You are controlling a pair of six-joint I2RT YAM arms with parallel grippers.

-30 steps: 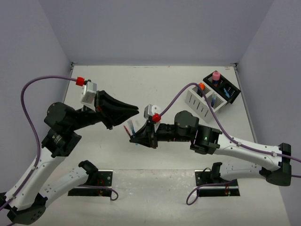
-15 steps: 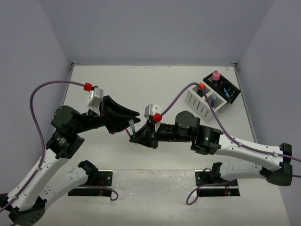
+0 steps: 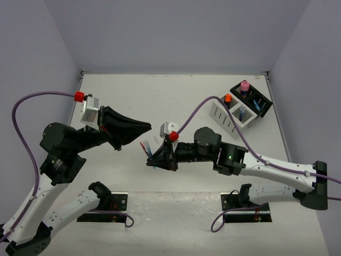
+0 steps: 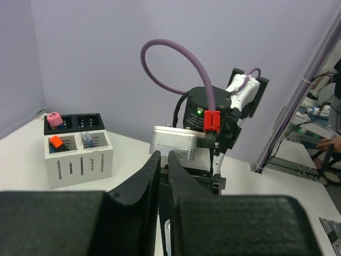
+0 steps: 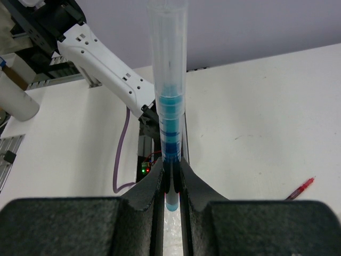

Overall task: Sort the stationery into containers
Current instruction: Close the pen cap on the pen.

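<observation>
At the top view's centre, the right gripper [image 5: 171,178] clamps the blue pen [image 5: 169,106], which sits crosswise between its fingertips. The white container [image 3: 226,118] lies upper right, nearer this arm. The left gripper [image 4: 164,160] is pinched together, empty.

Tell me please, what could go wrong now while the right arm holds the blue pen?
The right fingers pinch the blue pen only near one end, so it may pivot or slip during the carry. The left fingers hang close by; the arms could bump. The white box already holds items, so the pen might catch on its rim.
</observation>
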